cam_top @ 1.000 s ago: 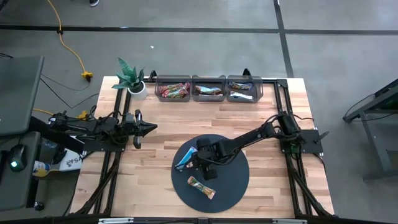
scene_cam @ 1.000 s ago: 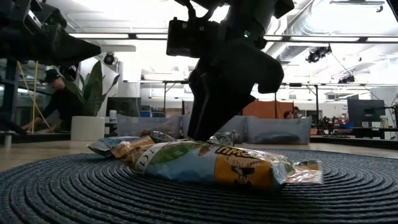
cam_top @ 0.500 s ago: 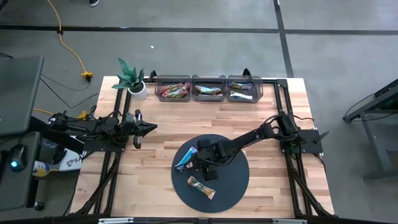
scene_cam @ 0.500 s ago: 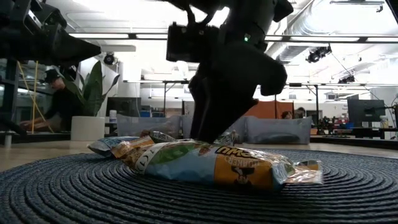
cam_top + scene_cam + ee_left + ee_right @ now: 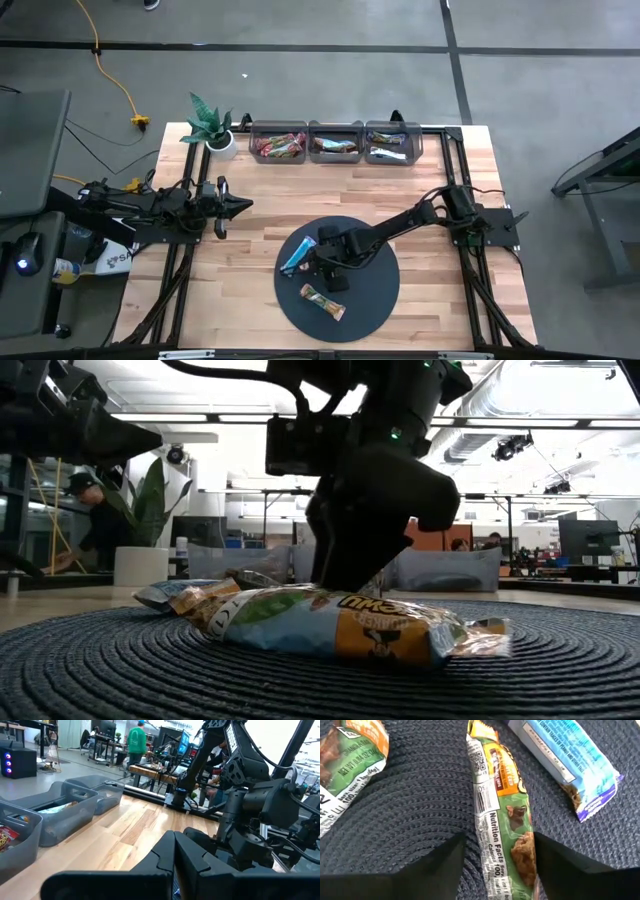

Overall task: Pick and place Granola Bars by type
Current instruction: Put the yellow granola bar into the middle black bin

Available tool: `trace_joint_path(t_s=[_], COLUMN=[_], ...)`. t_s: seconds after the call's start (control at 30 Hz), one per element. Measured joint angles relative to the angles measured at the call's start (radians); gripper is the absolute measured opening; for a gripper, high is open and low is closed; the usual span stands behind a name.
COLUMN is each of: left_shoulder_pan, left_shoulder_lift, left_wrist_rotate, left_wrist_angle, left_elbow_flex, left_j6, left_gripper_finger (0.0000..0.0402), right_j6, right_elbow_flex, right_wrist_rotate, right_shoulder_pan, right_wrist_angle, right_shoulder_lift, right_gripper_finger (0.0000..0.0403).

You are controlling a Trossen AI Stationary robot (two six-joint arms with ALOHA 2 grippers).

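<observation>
Jaws of the right gripper [image 5: 497, 852] stand wide astride the green-and-orange wrapped granola bar [image 5: 502, 815] lying flat on the dark woven round mat [image 5: 372, 290] mid-table, so they should, I judge, sink evenly and pinch its crinkly, shiny wrapper across the middle.

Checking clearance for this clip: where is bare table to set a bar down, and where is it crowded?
Free: the wood between the three clear bins and the round dark mat, and the strips beside the mat. Crowded: the mat's left half, where the right tool straddles a green bar next to a blue bar, with another bar nearby.
</observation>
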Motion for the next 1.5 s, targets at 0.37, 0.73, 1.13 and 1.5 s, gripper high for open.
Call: trace_joint_path(t_s=[0.37,0.73,1.13,1.5], left_shoulder_pan=[0.0,0.0,0.0,0.0], left_shoulder_lift=[0.0,0.0,0.0,0.0], left_wrist_rotate=[0.001,0.001,0.001,0.0], left_wrist_angle=[0.0,0.0,0.0,0.0], left_elbow_flex=[0.0,0.0,0.0,0.0], left_j6=[0.0,0.0,0.0,0.0], left_gripper_finger=[0.0001,0.0001,0.0001,0.0001], right_j6=[0.026,0.068,0.133,0.121], right_elbow_flex=[0.0,0.0,0.0,0.0], right_wrist_rotate=[-0.012,-0.022,-0.029,0.025], right_shoulder_pan=[-0.001,-0.001,-0.001,-0.028], right_wrist_angle=[-0.003,-0.018,-0.019,0.057], right_shoulder_lift=[0.0,-0.026,-0.127,-0.298], right_gripper_finger=[0.0121,0.0079,0.0078,0.0078])
